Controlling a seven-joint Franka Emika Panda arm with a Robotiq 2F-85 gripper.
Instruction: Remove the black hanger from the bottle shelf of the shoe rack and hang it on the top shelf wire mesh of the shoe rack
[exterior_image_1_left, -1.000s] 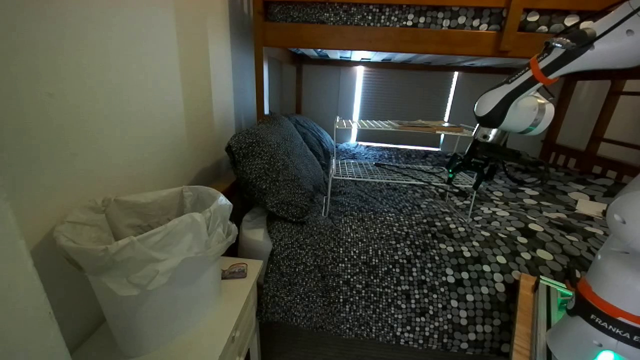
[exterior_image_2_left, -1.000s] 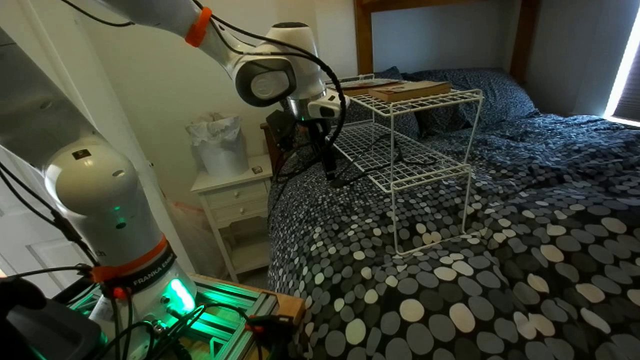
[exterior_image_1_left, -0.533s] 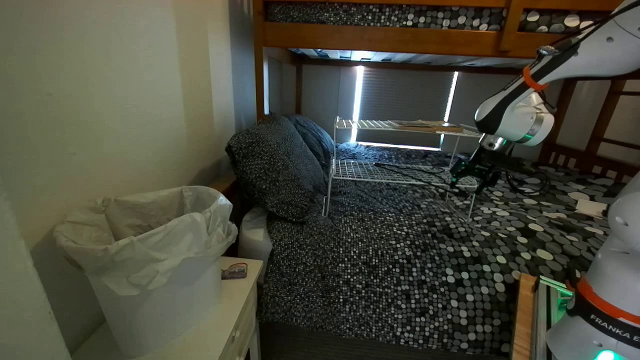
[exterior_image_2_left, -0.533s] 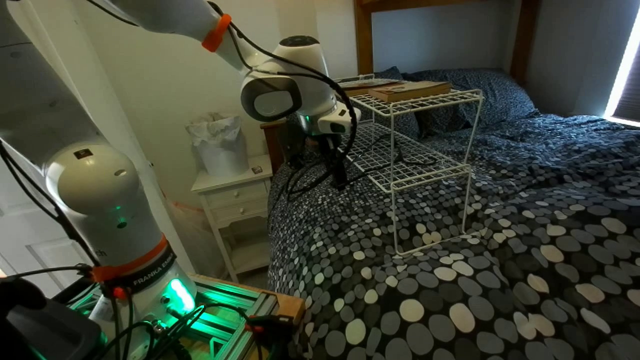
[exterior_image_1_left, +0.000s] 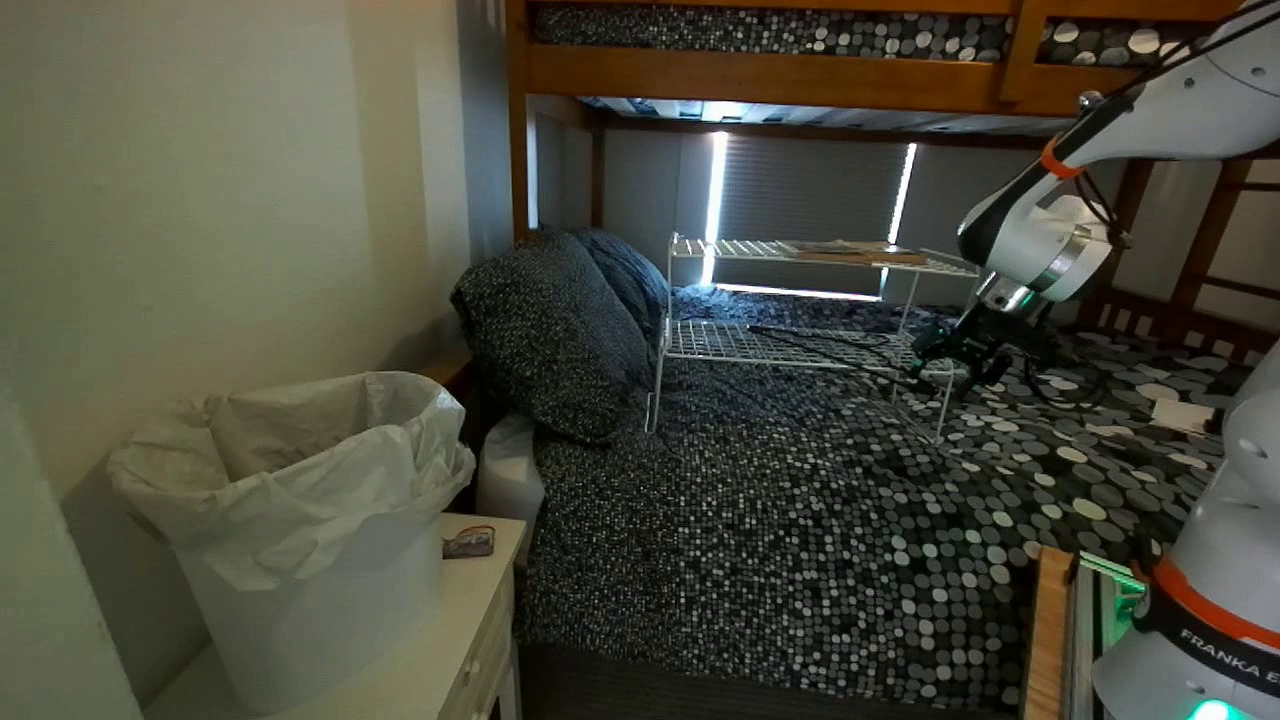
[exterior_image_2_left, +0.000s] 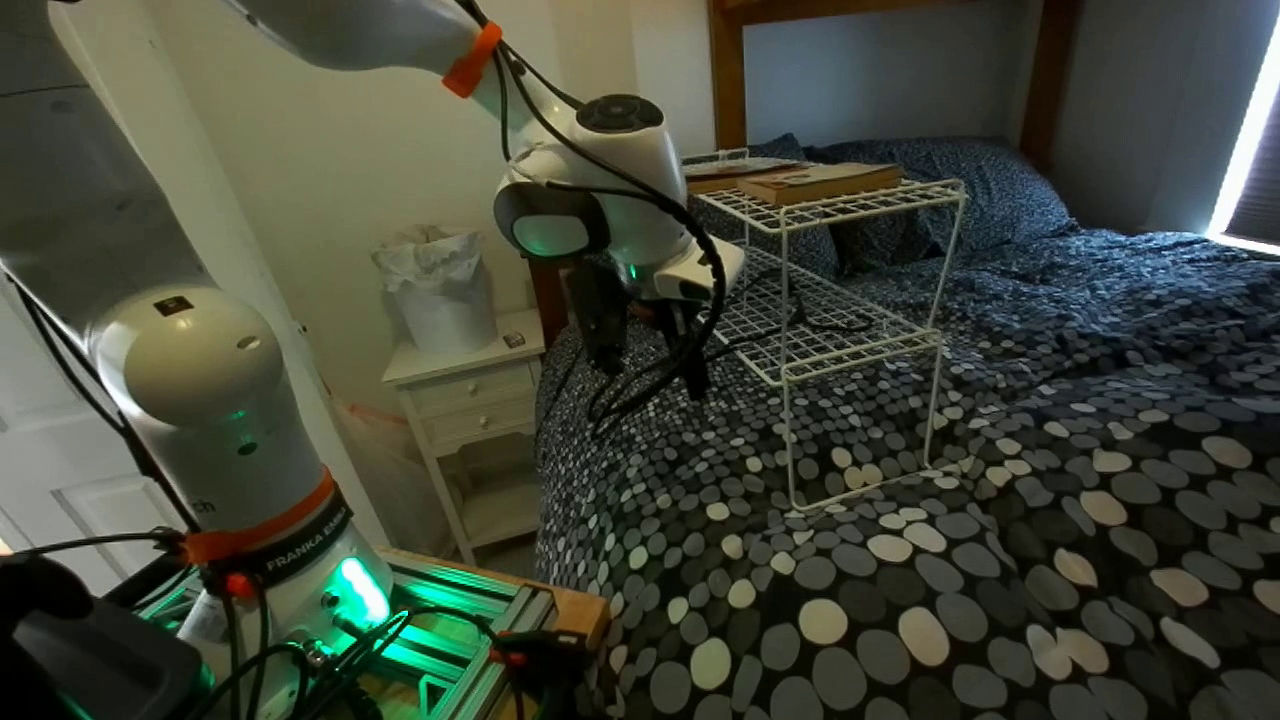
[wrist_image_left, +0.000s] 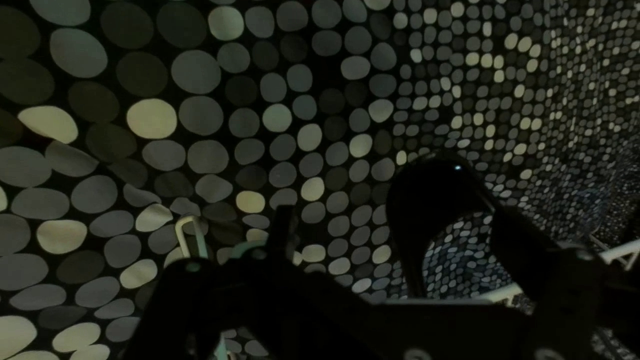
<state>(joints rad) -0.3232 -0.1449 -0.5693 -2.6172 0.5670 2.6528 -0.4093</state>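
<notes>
Both fingers of the robot's black hand are spread apart, and the wide, round end of the black hanger shows between them in the wrist view. That end looks close to one finger, but I cannot tell if they touch. From left to right in an exterior view, first comes a big white wastebasket with a white bag folded over its rim. Next is a fat, dark pillow with little pale spots. Just beside the pillow, a white wire shoe rack stands on the spotted bed surface. Most of the hanger lies on the rack's lower shelf, and one end pokes out past the edge, near the hand. A thick book lies flat on the top shelf. The hand hangs down by the right end of the rack, about as high as the lower shelf. From the right, the robot arm bends down to it. Farther right, a flat white square lies on the bed surface.
</notes>
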